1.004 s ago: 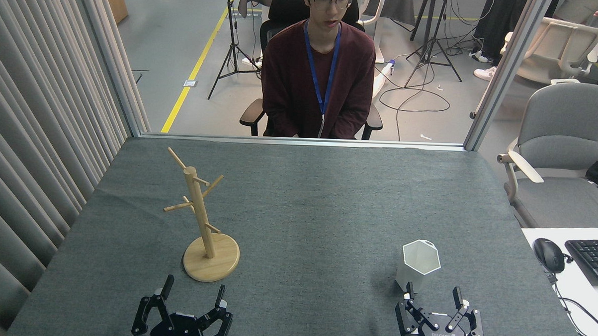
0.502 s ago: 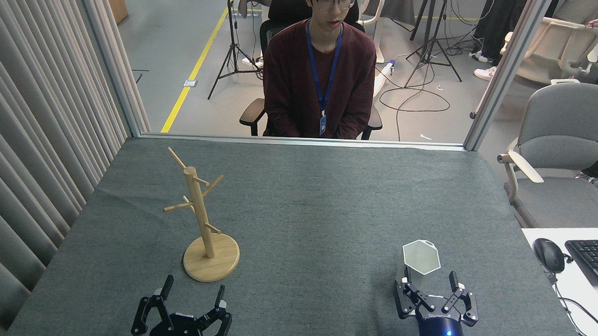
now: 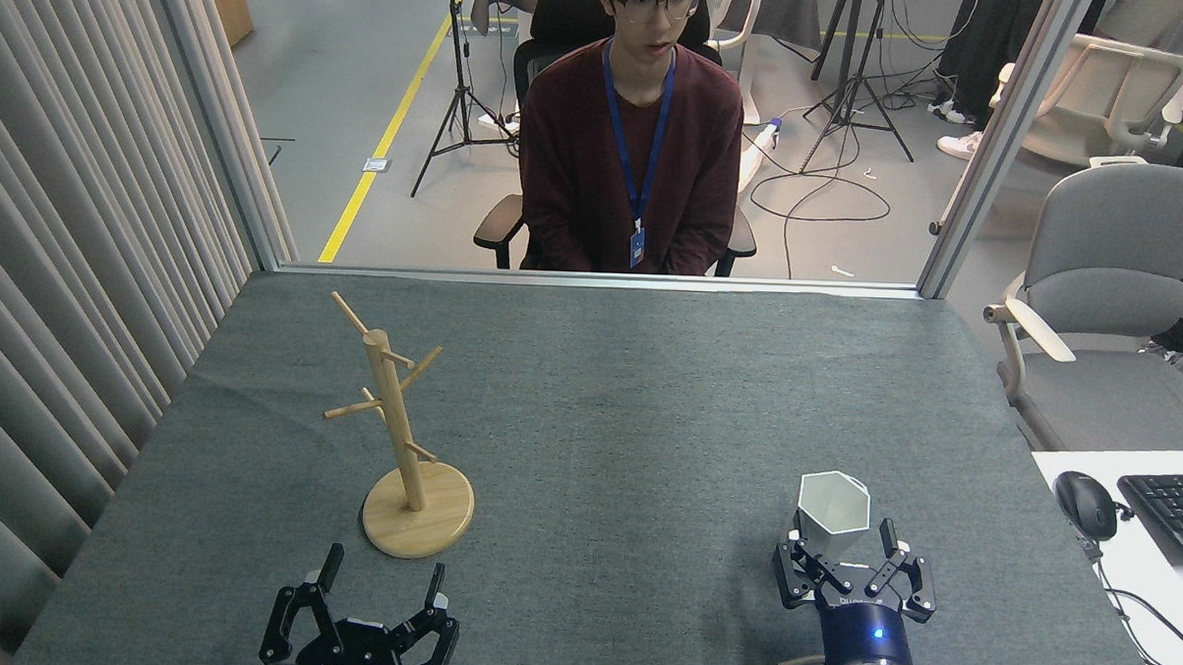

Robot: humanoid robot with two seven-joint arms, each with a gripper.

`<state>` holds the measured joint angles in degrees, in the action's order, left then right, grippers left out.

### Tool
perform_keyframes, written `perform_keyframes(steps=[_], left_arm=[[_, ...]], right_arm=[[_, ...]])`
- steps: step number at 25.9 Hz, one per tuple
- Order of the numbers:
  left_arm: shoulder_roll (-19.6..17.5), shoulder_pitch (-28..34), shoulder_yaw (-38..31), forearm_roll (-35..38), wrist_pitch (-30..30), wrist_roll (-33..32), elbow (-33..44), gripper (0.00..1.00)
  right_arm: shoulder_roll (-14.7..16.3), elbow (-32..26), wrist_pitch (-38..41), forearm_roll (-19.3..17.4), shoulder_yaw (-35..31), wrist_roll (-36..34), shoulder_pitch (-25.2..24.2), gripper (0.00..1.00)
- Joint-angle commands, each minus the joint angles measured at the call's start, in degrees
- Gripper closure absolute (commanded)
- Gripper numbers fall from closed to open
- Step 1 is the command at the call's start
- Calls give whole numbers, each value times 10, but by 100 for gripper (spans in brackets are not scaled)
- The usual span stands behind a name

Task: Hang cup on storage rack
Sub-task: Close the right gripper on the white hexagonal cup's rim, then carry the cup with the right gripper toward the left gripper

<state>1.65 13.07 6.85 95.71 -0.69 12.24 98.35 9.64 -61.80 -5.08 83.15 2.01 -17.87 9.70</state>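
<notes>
A pleated grey curtain [image 3: 63, 255] hangs along the left edge of the bench [image 3: 648, 394], which is covered in dark grey felt. Near the front edge on the left side, the left gripper [image 3: 381, 586] hovers with its two black fingers spread wide, holding nothing. Just beyond it stands the storage rack [image 3: 396, 434], a light wooden mug tree: a round disc base resting flat on the felt, one upright post leaning slightly in this view, and several thin pegs angled upward on both sides, all bare. Behind the far edge, past a metal rail, a person [image 3: 633, 137] in a dark red sweater with a blue lanyard sits in a black chair.

Toward the front right corner sits the cup [image 3: 831, 506], white and faceted, with a hexagonal rim that opens upward and walls tapering to a narrower base; its inside is empty and shaded pale grey. It stands well apart from the rack. The right gripper [image 3: 845, 550] has its black fingers spread on either side of the cup's lower half, one tip by the left wall and one by the right; whether the tips touch the walls cannot be told. A blue light glows on the wrist below. Off the right edge, a grey office chair [image 3: 1114, 292] stands, and a mouse [image 3: 1085, 504] and keyboard [image 3: 1171, 510] lie on a white desk
</notes>
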Motion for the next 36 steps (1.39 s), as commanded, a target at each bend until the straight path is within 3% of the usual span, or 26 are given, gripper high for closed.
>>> perform_keyframes(steps=[1, 23, 25, 29, 32, 36], left_arm=[[-1, -1, 0, 0, 0, 0, 0, 1], [-2, -1, 0, 0, 1, 1, -4, 1], [-2, -1, 0, 0, 1, 1, -4, 1], [-2, -2, 0, 0, 6, 3, -4, 1], [-2, -2, 0, 0, 9, 40, -2, 1], [-2, -1, 7, 2, 17, 71, -1, 1]], right_arm=[[-2, 11, 0, 1, 2, -1, 8, 2], [-22, 85, -3, 1, 5, -20, 63, 3], [-23, 85, -5, 4, 5, -22, 63, 34], [-22, 84, -5, 3, 5, -34, 57, 39], [-23, 59, 0, 4, 5, -48, 45, 40], [-20, -88, 18, 4, 6, -59, -32, 40]])
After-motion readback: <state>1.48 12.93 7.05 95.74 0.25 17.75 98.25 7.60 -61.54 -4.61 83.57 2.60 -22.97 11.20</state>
